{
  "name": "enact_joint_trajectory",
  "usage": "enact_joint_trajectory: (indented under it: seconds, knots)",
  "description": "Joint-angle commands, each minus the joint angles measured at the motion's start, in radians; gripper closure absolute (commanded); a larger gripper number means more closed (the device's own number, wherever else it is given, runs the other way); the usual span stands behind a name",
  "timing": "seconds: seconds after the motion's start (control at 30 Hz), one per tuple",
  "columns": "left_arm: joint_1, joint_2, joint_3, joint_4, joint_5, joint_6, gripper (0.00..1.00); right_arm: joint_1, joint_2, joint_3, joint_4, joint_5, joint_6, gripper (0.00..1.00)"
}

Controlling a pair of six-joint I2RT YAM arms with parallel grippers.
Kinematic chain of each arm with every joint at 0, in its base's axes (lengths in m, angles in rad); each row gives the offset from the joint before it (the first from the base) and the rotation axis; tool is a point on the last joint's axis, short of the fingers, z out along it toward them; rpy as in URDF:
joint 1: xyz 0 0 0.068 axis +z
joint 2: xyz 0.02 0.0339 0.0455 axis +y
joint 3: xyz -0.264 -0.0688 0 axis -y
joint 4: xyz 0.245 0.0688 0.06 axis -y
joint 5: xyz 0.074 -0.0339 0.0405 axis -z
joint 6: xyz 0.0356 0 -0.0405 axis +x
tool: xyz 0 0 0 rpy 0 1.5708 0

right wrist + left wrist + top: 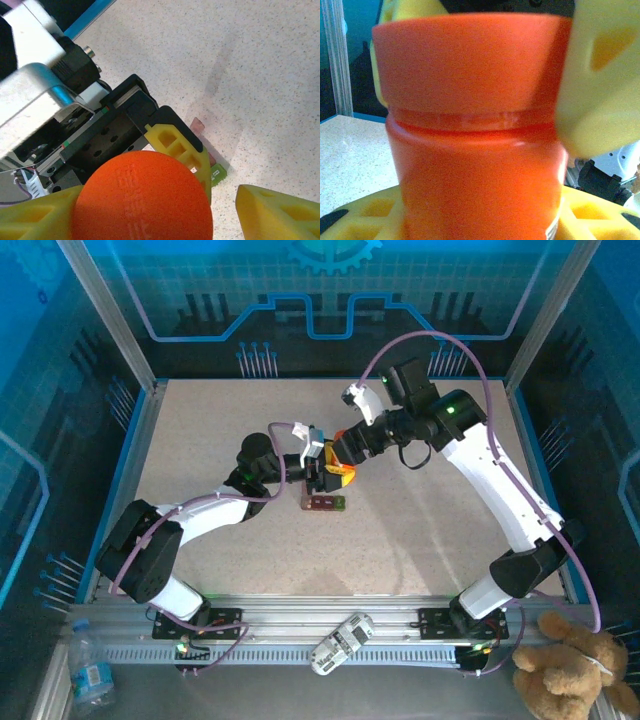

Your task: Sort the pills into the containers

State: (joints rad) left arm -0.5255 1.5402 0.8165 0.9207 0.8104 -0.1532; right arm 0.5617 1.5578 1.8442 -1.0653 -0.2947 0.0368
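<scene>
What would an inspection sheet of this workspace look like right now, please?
Surface: speckled table, no spills seen.
Job's things: orange bottle capped and upright; pill organizer flat on the table beside it.
Clutter: white device lying on the front rail.
Grippers: left gripper shut on the bottle's body; right gripper open, straddling the cap.
Cables: purple cables loop along both arms, above the table.
Surroundings: water bottle and teddy bear outside the frame.
</scene>
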Motion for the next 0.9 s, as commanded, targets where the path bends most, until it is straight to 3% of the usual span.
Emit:
enact_joint_trajectory:
  seconds: [0.0, 0.33, 0.57, 0.87]
  knots:
    - [0.005, 0.012, 0.029, 0.02, 0.035, -0.01, 1.0, -0.008, -0.022, 0.039, -0.015, 0.007, 0.005, 0.24]
    - [0.006, 0.014, 0.032, 0.02, 0.038, -0.013, 1.0, -0.012, -0.027, 0.018, -0.012, -0.003, 0.01, 0.27]
    - [0.006, 0.019, 0.038, 0.018, 0.038, -0.016, 1.0, -0.012, -0.026, -0.002, -0.005, -0.017, 0.011, 0.35]
    - [0.005, 0.021, 0.039, 0.017, 0.037, -0.019, 1.0, -0.008, -0.025, -0.012, 0.003, -0.027, 0.017, 0.34]
